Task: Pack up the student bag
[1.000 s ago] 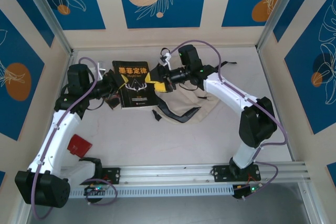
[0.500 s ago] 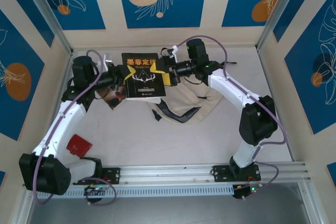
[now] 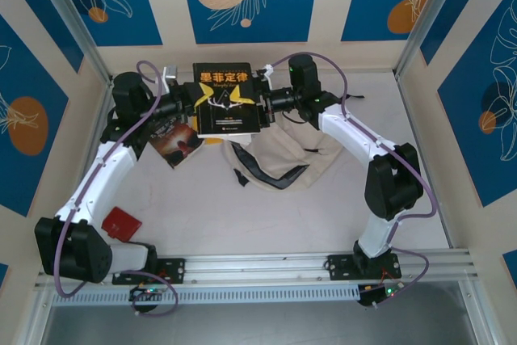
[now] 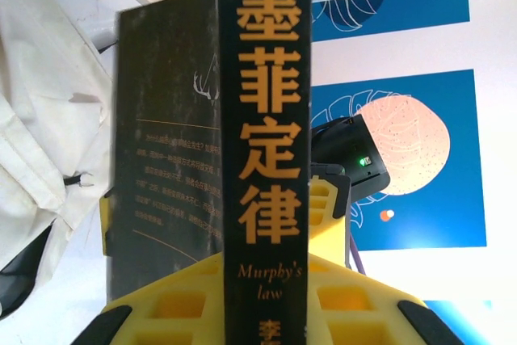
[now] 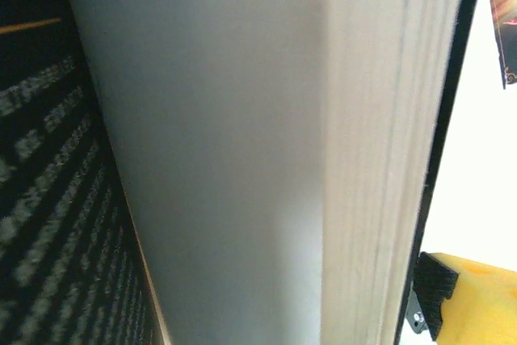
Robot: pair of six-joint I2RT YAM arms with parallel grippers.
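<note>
Now the black book point(image 3: 229, 103) has swung toward twelve o'clock, poised for the student bag point(image 3: 283, 155); left fingers point(image 4: 186, 296) pinch its spine; right fingers point(image 5: 477, 288), I cannot tell

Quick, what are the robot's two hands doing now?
Left gripper: closed on the black book.
Right gripper: at the book's page edge; cannot tell.

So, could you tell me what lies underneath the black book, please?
From above, the cream student bag emerges past the near edge of the black book, with a dark reddish booklet to the left. Whatever lies directly beneath the book is hidden.
</note>
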